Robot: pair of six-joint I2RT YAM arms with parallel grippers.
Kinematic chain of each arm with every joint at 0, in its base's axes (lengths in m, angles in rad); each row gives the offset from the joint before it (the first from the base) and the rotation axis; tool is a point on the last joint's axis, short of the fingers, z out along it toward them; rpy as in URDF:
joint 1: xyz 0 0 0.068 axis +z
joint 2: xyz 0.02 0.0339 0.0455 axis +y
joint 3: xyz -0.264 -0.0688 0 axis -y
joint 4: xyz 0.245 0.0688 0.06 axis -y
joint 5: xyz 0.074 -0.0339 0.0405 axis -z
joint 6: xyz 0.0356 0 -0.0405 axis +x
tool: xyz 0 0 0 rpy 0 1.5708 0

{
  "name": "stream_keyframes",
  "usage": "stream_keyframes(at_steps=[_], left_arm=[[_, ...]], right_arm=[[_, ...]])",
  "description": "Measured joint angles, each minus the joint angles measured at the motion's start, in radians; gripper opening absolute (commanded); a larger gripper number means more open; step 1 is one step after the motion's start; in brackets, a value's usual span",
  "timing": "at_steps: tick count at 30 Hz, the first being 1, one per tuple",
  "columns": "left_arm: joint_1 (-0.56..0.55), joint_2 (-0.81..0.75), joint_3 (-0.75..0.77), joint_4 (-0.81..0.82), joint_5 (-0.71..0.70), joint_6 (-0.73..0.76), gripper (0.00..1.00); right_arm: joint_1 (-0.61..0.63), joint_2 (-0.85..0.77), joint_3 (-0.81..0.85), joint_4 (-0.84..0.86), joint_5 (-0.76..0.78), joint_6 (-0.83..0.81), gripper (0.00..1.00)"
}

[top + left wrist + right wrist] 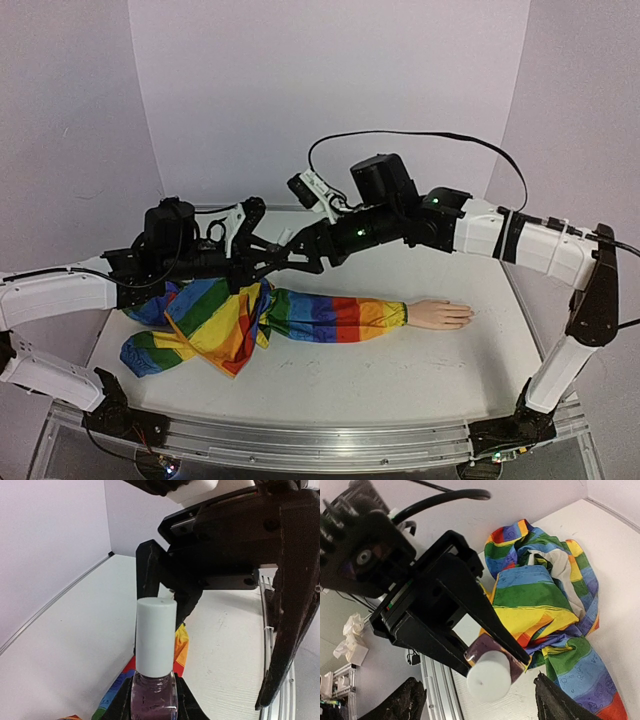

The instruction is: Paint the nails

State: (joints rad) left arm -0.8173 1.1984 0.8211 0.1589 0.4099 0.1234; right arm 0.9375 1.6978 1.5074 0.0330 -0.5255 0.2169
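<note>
A small polish bottle stood upright between the left fingers. They pinched its clear glass body, which held purple polish, and its pale whitish cap rose above their tips. The cap stood between the spread right fingers, nearer one of them and, as far as could be told, touching neither. Below both sets of fingers lay a rainbow-striped sleeve, bunched in folds under the left fingers and stretched straight off to their right. It rested on a white table. A silver rail ran along the table's near edge, well in front of the fingers. Pale lilac walls stood beyond them.
</note>
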Motion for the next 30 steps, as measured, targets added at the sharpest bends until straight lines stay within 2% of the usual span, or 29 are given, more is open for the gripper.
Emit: stream_keyframes(at_steps=[5, 10, 18, 30], left_arm=[[0.0, 0.0, -0.001, 0.002, -0.09, 0.015, 0.0], [0.0, 0.0, -0.001, 0.003, -0.126, 0.031, 0.0], [0.0, 0.0, -0.013, 0.003, -0.13, 0.037, 0.0], [0.0, 0.0, -0.014, 0.003, -0.13, 0.04, 0.0]], right_arm=[[-0.007, 0.006, 0.04, -0.019, 0.035, 0.095, 0.75], [-0.007, 0.022, 0.087, -0.056, 0.045, 0.148, 0.64], [-0.008, 0.1, 0.193, -0.123, 0.071, 0.198, 0.54], [-0.027, 0.106, 0.198, -0.14, 0.036, 0.208, 0.41]])
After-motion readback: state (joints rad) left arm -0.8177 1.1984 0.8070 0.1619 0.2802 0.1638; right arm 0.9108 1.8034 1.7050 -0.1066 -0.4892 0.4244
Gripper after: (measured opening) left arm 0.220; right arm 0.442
